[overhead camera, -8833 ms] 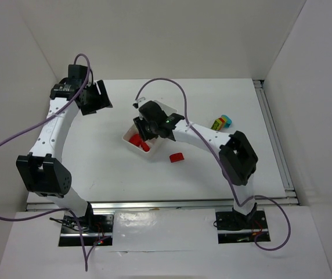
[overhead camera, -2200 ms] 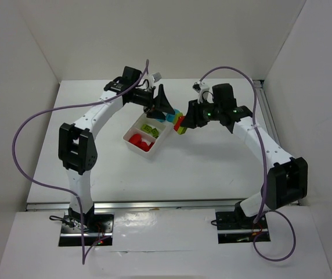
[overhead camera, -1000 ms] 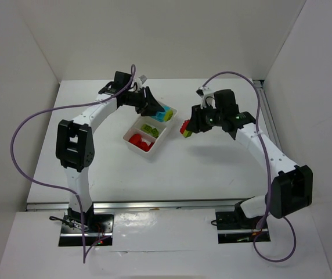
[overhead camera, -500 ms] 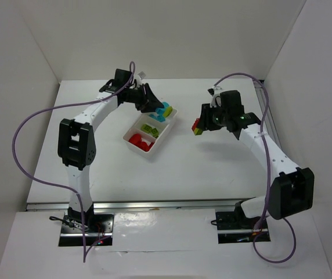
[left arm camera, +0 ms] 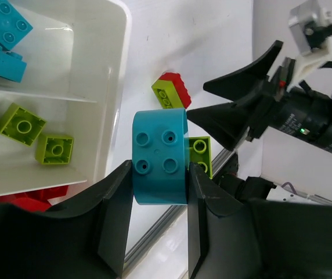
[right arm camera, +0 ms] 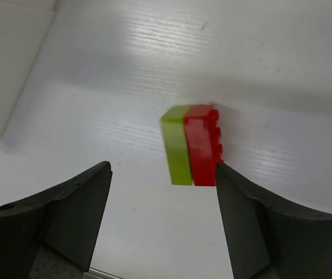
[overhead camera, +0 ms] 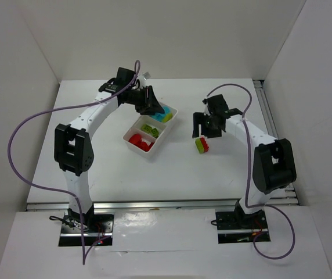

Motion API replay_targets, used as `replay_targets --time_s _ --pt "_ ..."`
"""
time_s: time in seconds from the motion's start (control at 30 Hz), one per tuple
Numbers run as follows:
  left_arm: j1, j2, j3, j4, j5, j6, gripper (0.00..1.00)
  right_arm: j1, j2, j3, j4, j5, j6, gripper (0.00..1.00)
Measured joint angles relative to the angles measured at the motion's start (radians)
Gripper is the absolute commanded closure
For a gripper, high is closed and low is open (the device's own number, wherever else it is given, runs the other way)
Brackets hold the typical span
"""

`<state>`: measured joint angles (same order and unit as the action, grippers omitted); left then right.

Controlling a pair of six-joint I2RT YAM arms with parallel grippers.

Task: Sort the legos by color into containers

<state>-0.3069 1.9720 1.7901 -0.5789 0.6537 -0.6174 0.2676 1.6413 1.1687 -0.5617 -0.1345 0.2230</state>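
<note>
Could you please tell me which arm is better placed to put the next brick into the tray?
Left. The left fingers clamp a cyan brick close to the tray's cyan compartment; the right fingers stand open over the green-and-red stack, apart from the tray.

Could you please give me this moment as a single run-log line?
left gripper: shut on cyan brick near tray | right gripper: open over green-red stack on table

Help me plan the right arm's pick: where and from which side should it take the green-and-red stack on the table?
Take the green-and-red stack from straight above, pads on its two smooth side walls, spanning the seam. It lies on its side with the red studs facing sideways, likely a poor face for a pad.
</note>
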Motion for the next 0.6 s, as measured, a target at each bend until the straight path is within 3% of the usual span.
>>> replay_targets --time_s 0.1,0.3,0.6 --pt "-0.006 -0.003 0.014 -0.029 -0.003 0.02 1.0 0.047 -0.027 0.026 0.006 0.008 -0.006 0.26" --pt "-0.01 -0.003 0.063 -0.075 0.002 0.045 1.0 0.137 -0.157 0.058 0.106 -0.111 -0.043 0.21" --pt "-0.011 -0.003 0.078 -0.108 0.005 0.07 1.0 0.246 -0.091 0.162 0.161 -0.218 -0.11 0.24"
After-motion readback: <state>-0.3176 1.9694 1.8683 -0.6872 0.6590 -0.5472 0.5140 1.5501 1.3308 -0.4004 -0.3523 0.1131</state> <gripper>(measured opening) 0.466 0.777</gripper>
